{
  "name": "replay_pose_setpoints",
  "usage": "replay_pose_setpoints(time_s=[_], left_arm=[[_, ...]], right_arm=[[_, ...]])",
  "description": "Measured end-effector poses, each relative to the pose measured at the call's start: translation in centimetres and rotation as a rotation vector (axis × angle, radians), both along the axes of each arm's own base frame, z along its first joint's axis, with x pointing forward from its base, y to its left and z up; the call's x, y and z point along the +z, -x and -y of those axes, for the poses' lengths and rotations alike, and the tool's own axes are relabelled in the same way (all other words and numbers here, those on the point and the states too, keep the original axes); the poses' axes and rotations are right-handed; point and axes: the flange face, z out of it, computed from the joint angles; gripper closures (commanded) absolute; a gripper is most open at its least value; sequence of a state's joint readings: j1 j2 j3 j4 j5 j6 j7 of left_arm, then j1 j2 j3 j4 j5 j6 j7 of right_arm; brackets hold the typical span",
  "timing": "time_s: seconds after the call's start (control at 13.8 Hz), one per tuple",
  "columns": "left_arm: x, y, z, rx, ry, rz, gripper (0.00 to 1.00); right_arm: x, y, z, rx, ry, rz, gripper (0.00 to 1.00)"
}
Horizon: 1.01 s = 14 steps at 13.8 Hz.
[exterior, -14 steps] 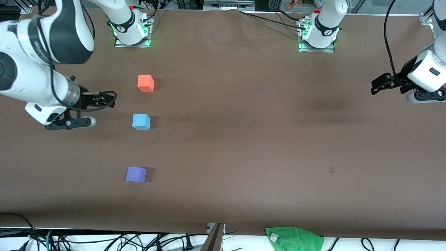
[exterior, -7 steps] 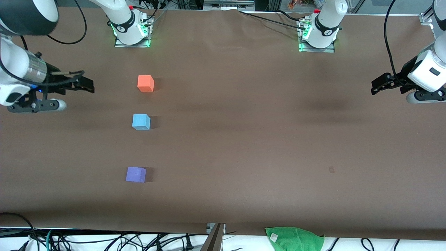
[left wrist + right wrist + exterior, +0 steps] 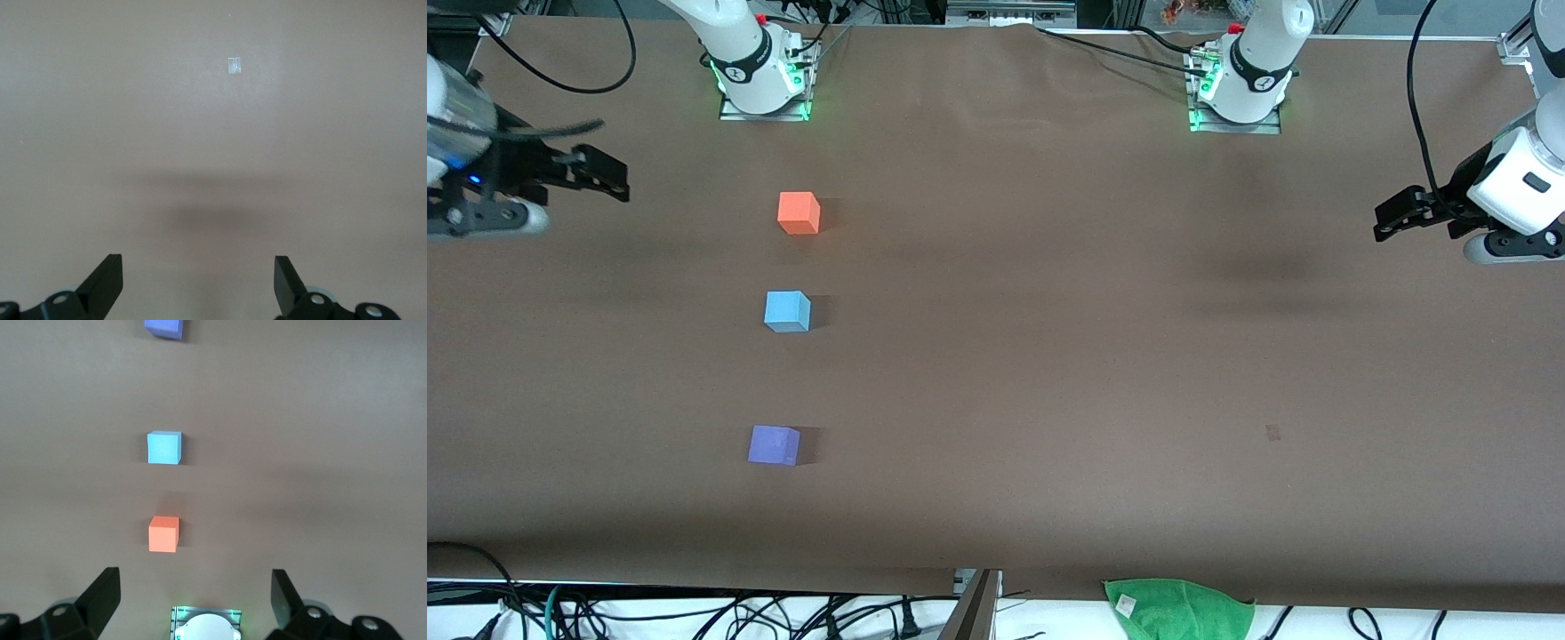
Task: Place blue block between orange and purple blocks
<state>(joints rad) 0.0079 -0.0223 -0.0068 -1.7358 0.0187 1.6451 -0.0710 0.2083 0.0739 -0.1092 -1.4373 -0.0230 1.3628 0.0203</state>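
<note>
From the front view, three cubes sat in a line on the brown table (image 3: 1049, 356), toward the right arm's end. The orange block (image 3: 799, 212) lay farthest from the camera, the purple block (image 3: 774, 444) nearest, and the blue block (image 3: 787, 311) between them, well apart from both and somewhat closer to the orange one. The right gripper (image 3: 609, 178) hung in the air at that end of the table, over bare cloth beside the orange block and clear of all three cubes. The left gripper (image 3: 1392, 218) hovered over the table's other end, that arm waiting, well apart from the blocks. A green cloth (image 3: 1178, 609) lay at the table's edge nearest the camera.

In the left wrist view, the left gripper (image 3: 199, 283) had its fingers (image 3: 107, 280) spread wide with nothing between them, over bare table (image 3: 213, 100) with a small pale patch (image 3: 234, 65) on it.

In the right wrist view, the right gripper (image 3: 195, 599) was likewise spread wide and empty. The orange block (image 3: 163, 533), blue block (image 3: 164, 447) and purple block (image 3: 164, 328) showed in a row, the blue in the middle, the purple cut by the frame's edge. The right arm's base (image 3: 205, 624) showed between the fingers.
</note>
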Motion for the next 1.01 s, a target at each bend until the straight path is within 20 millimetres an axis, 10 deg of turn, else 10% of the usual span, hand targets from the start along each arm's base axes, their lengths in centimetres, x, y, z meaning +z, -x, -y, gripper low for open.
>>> replay_pose_setpoints(time_s=[0.29,1.01], left_arm=[[0.0,0.0,0.0,0.000,0.000,0.000,0.00],[0.0,0.0,0.0,0.000,0.000,0.000,0.00]], right_arm=[[0.8,1.4,2.4,-0.037,-0.006,0.006,0.00],[-0.4,1.5,1.0,-0.008,0.001,-0.018,0.00]])
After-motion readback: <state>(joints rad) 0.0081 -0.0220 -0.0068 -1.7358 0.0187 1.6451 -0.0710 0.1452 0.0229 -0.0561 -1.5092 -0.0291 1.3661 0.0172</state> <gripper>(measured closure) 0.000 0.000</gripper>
